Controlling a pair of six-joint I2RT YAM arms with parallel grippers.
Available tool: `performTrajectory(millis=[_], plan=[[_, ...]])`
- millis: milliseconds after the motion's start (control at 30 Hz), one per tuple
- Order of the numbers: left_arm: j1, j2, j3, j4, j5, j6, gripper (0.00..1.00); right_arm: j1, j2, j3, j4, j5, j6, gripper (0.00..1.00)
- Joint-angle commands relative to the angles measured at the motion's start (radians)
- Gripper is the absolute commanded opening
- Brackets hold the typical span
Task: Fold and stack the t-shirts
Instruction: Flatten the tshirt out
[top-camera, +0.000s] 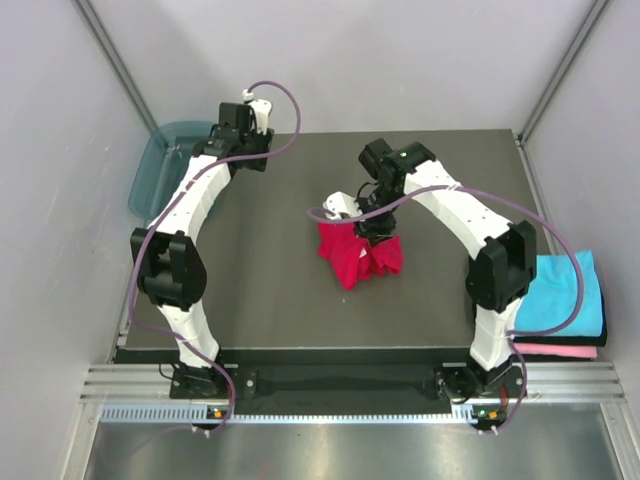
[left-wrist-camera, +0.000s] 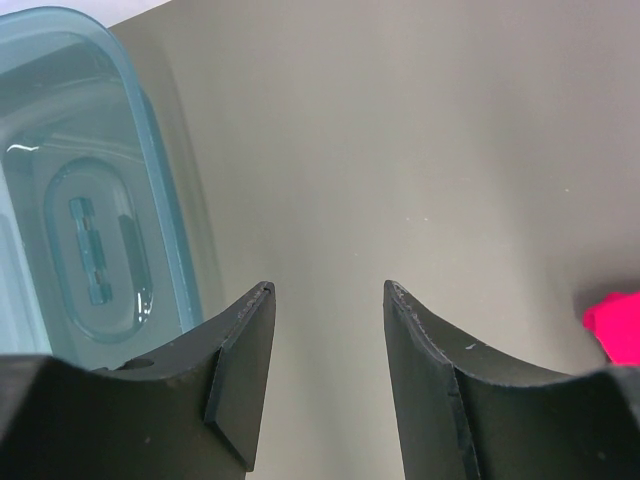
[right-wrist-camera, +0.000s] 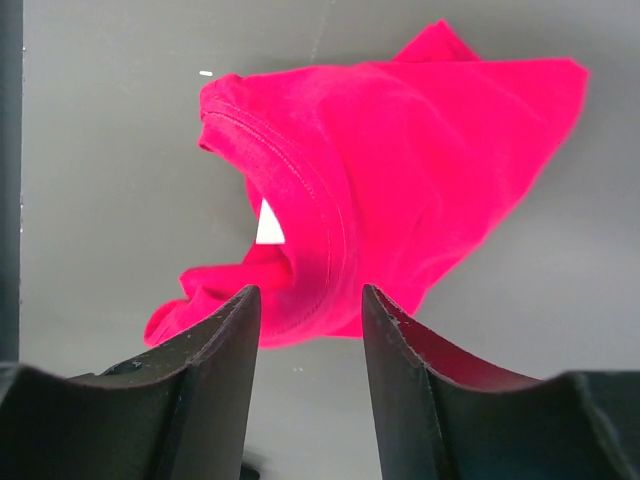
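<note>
The red t-shirt (top-camera: 358, 257) lies crumpled mid-table, not yet folded. Over its collar hovers the right gripper (right-wrist-camera: 310, 295), jaws parted, empty — the left gripper (left-wrist-camera: 328, 288) likewise released. Next, I'd judge: pinch an edge, spread it flat.

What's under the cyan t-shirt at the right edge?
A black t-shirt, then a pink t-shirt; only their edges show below the cyan t-shirt. The rest is covered, so any further layers can't be told.

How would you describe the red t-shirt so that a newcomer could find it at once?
Start at the dark table. Near its middle lies the red t-shirt. It alone is crumpled; the cyan t-shirt, black t-shirt and pink t-shirt sit folded and stacked at the right.
</note>
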Motion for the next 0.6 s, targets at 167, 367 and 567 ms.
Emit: performTrajectory(millis=[167,367,567], plan=[[0.001,-0.036,-0.007,0.044,-0.022,0.010,0.52,0.011,0.051,0.039,-0.120,-0.034,0.008,0.41],[0.001,-0.031,-0.007,0.045,-0.022,0.010,0.52,0.011,0.053,0.053,-0.119,-0.034,0.020,0.32],[0.001,-0.019,-0.002,0.045,-0.014,0.004,0.52,0.012,0.048,0.054,-0.119,-0.017,0.016,0.29]])
